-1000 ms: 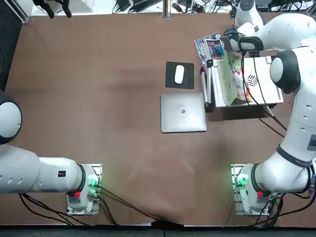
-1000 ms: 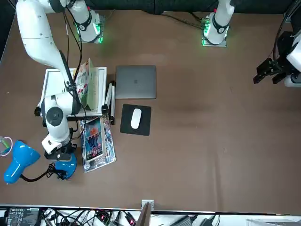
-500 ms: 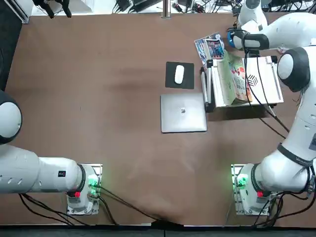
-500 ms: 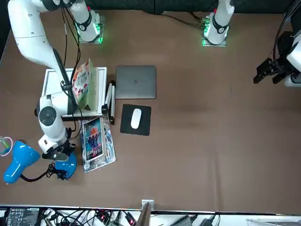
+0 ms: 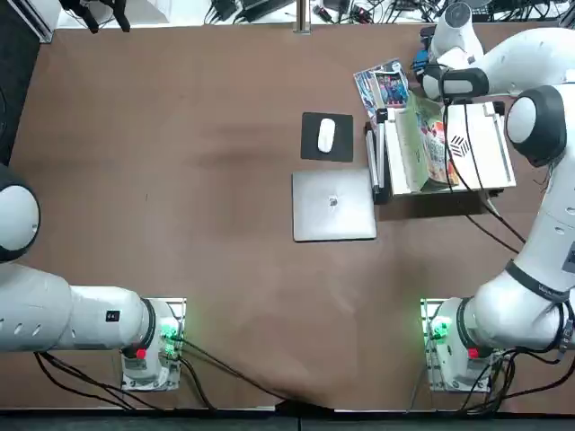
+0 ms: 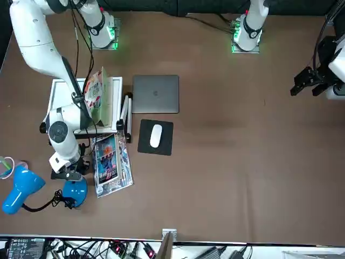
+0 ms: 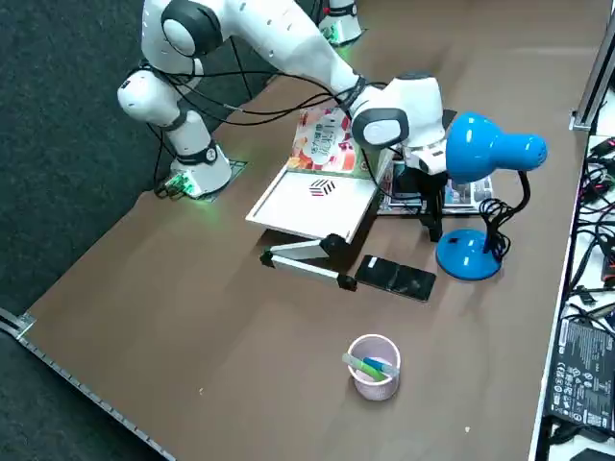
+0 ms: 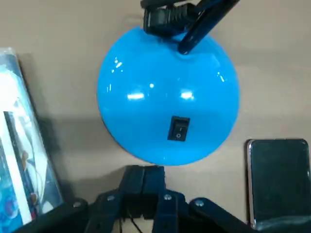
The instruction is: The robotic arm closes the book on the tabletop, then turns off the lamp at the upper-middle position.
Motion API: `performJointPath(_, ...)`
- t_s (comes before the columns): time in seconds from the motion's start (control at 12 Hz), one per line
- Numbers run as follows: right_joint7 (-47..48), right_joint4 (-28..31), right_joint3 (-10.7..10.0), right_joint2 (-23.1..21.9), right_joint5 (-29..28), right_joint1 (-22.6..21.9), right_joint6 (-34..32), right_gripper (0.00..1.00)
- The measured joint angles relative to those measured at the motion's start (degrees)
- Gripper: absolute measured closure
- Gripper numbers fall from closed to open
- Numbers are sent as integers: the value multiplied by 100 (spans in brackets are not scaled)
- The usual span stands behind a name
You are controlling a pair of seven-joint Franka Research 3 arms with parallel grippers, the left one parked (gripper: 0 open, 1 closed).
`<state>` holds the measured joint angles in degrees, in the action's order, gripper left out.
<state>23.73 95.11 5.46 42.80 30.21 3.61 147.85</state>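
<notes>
Book [image 6: 99,102] on white stand [image 7: 312,204], right side of table: folded over but raised, not lying flat. It is not closed. Lamp [image 8: 146,107] at far right, beyond the stand; whether lit, cannot tell. Right gripper [image 8: 142,170] beside lamp's base, fingers together, nothing between them, clear of rocker switch [image 8: 179,128]. Left to do, by my reading: press the switch.

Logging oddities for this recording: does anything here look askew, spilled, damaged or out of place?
Nothing looks spilled or damaged. The one oddity is the book: its cover stands part-open on the white stand. The right gripper is beside the lamp's blue base.
</notes>
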Motion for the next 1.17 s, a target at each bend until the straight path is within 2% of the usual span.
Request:
performJointPath(0.33, -47, -5, 41, 4, 6, 4, 11, 99)
performJointPath(1.0, -48, -64, 578, 58, 4, -7, -7, 99)
performJointPath(1.17, -50, -209, 702, 25, 5, -7, -294, 99)
